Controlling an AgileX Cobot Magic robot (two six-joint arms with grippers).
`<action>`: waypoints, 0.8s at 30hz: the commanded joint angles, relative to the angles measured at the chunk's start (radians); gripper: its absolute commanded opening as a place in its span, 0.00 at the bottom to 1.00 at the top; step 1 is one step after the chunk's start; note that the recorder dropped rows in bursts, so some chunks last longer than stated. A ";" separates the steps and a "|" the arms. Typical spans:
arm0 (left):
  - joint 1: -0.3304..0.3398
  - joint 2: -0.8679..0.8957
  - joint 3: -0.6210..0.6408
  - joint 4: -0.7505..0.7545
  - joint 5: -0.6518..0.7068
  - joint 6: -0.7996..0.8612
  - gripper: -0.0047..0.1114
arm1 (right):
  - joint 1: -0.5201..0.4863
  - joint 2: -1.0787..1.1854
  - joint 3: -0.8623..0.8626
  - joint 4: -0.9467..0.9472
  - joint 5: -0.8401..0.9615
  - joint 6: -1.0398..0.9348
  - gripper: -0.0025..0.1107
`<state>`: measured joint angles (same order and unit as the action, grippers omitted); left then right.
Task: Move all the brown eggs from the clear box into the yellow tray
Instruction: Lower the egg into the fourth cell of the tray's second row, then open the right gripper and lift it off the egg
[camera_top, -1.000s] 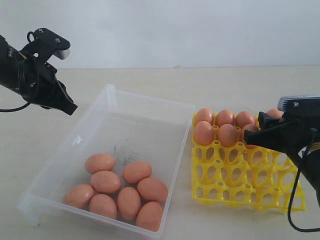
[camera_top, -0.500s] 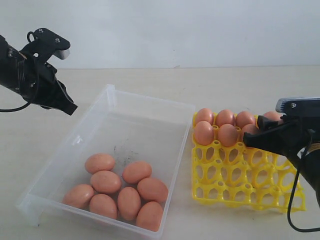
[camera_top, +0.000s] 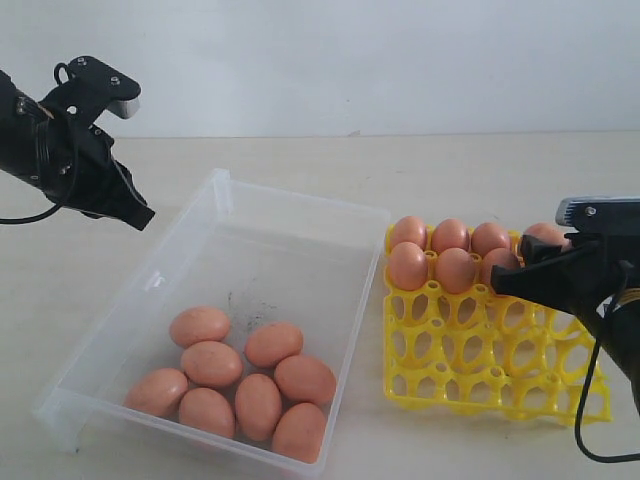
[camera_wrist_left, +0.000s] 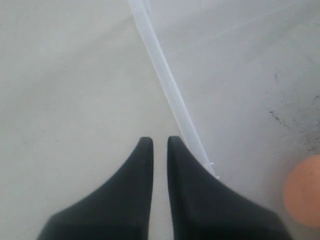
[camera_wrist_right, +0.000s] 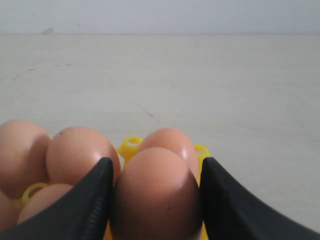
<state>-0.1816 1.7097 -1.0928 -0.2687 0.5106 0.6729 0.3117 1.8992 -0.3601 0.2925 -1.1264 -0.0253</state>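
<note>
Several brown eggs (camera_top: 240, 375) lie at the near end of the clear box (camera_top: 300, 215). More brown eggs (camera_top: 450, 236) fill the back row and part of the second row of the yellow tray (camera_top: 480, 370). My right gripper (camera_top: 503, 270) is shut on a brown egg (camera_wrist_right: 157, 195) low over the tray's second row, beside the three eggs standing there. In the right wrist view that gripper (camera_wrist_right: 157, 165) has a finger on each side of the egg. My left gripper (camera_top: 140, 215) hangs shut and empty above the table, outside the box's far left wall (camera_wrist_left: 170, 95).
The box and tray stand side by side on a pale tabletop (camera_top: 480, 165). The tray's two near rows (camera_top: 470, 385) hold no eggs. A plain wall (camera_top: 350, 60) rises behind the table.
My right gripper has sunk slightly with its egg over the tray's second row. The left arm has not moved.
</note>
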 joint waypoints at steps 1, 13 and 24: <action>0.002 -0.008 0.004 -0.003 -0.006 -0.003 0.11 | -0.004 -0.002 -0.002 0.000 0.003 -0.011 0.30; 0.002 -0.008 0.004 -0.003 -0.006 -0.003 0.11 | -0.004 -0.004 -0.002 -0.015 0.021 -0.011 0.44; 0.002 -0.008 0.004 -0.003 -0.015 -0.003 0.11 | -0.002 -0.200 -0.002 -0.050 0.030 -0.009 0.44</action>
<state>-0.1816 1.7097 -1.0928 -0.2687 0.5106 0.6729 0.3117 1.7832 -0.3601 0.2750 -1.1045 -0.0253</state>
